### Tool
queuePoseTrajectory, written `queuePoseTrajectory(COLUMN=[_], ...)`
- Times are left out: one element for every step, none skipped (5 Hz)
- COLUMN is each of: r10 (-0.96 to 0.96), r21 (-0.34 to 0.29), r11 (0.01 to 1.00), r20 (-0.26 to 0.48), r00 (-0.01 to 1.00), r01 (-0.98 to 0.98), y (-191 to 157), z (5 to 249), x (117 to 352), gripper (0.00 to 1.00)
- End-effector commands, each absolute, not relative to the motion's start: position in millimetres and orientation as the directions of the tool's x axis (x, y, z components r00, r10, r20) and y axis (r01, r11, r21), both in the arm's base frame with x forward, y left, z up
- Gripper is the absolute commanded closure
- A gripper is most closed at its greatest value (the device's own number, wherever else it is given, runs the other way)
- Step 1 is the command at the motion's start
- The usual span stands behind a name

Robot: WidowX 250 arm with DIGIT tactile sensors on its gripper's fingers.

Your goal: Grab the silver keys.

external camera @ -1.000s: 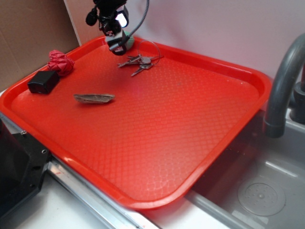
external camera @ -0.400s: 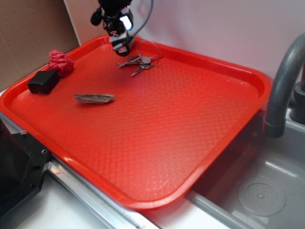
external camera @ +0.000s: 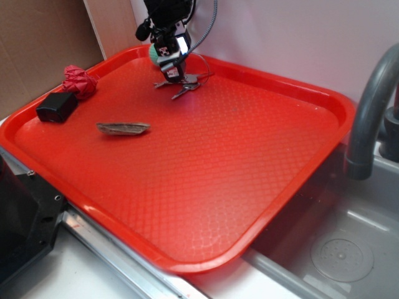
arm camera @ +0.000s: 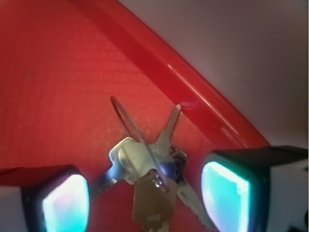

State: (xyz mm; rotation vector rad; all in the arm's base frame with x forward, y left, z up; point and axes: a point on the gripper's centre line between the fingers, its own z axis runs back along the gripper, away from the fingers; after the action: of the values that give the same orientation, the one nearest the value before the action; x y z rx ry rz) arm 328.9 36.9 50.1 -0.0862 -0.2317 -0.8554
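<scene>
Gripper (external camera: 173, 70) sits low over the keys (external camera: 182, 83) just left of centre on the red tray (external camera: 249, 162), near the back rim. Wrist view: jaws spread wide, one finger (arm camera: 63, 198) left of the bunch and the other (arm camera: 227, 195) right of it, keys (arm camera: 149, 169) in the gap between, neither pad touching them, nothing held. Wire ring stands up from the key heads toward the rim. Elsewhere on the tray, well apart from the keys: folded strip (external camera: 123, 128), black box (external camera: 57, 107), red crumpled cloth (external camera: 80, 81). Grey faucet (external camera: 372, 106) stands at right over the sink (external camera: 340, 249).
</scene>
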Motion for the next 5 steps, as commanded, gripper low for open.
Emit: queuePoseTrajectory(r10=[-0.774, -0.776, -0.79, -0.8, -0.808], r21=[0.118, 0.101, 0.126, 0.133, 0.094], r11=[0.616, 0.612, 0.595, 0.581, 0.565], r20=[0.273, 0.269, 0.27, 0.272, 0.266], r00=[0.571, 0.57, 0.55, 0.534, 0.526], r01=[0.779, 0.785, 0.794, 0.803, 0.82], y=[7, -2, -10, -16, -30], z=[60, 55, 62, 69, 81], x=[348, 348, 342, 335, 323], gripper=[1.0, 1.0, 1.0, 1.0, 1.0])
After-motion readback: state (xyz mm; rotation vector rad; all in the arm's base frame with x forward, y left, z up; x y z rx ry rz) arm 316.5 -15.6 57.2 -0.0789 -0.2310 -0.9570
